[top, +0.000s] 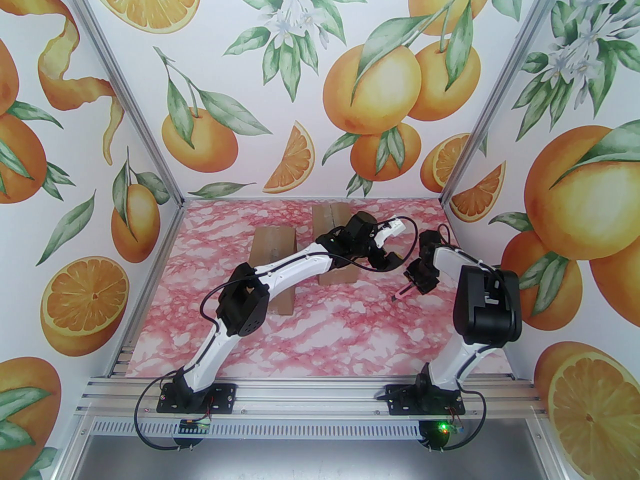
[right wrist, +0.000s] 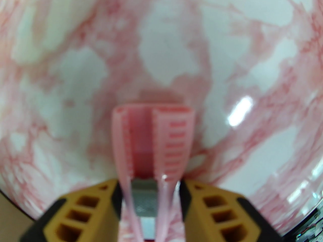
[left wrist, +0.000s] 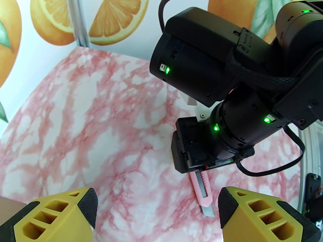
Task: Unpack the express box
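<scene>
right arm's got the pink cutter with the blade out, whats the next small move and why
Probably swing the right gripper left toward the cardboard box, blade kept down. It is shut on the pink cutter over bare table, apart from the box, which lies to its left. The left gripper is open and empty, so it could steady the box.

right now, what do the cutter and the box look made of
The cutter: pink plastic body, glossy, moulded ridges, held in the right gripper; blade tip looks like grey metal. The box: matte brown cardboard, probably corrugated, too far to confirm.
</scene>
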